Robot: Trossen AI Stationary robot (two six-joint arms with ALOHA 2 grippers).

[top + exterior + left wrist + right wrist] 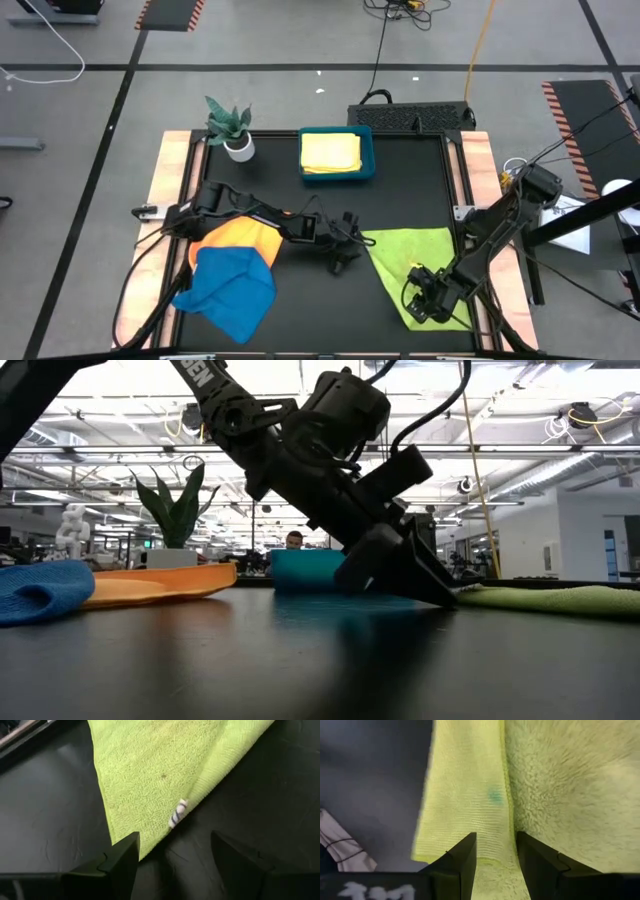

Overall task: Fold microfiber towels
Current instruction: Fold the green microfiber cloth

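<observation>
Towel (150, 775) corner before left pincer (172, 865)

we see the lime green towel (150, 775) as soft looped microfiber cloth, fuzzy and matt, with a finer ribbed weave along its hem. the blue towel (232, 285) and orange towel (240, 237) look like the same plush, matt cloth, as does the yellow towel (331, 152) in the smooth hard teal tray (367, 150). the table (320, 660) has a black, slightly sheened mat with fine wrinkles, framed by pale wood. the left gripper (172, 865) fingers look like matt black plastic.
</observation>
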